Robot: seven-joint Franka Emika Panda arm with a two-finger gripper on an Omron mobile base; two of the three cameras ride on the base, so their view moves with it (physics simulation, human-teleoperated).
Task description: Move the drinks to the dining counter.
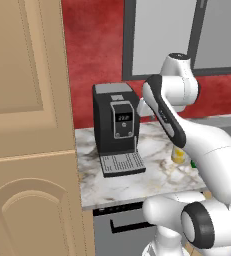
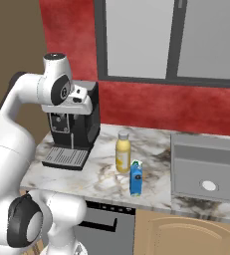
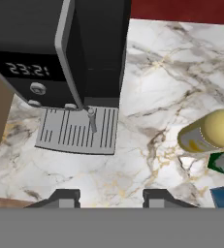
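Hovering above marble worktop [image 3: 171, 72], gripper [image 3: 111, 196] was open, empty (coffee machine [image 3: 60, 48] upper left); yellow bottle [image 3: 208, 131] at right edge.

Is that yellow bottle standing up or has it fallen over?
Upright: the yellow bottle stands on the marble worktop, white cap on top, beside the blue carton.

My arm is raised and bent at the elbow. My hand [image 3: 111, 196] points downward, fingers apart, gripping nothing.
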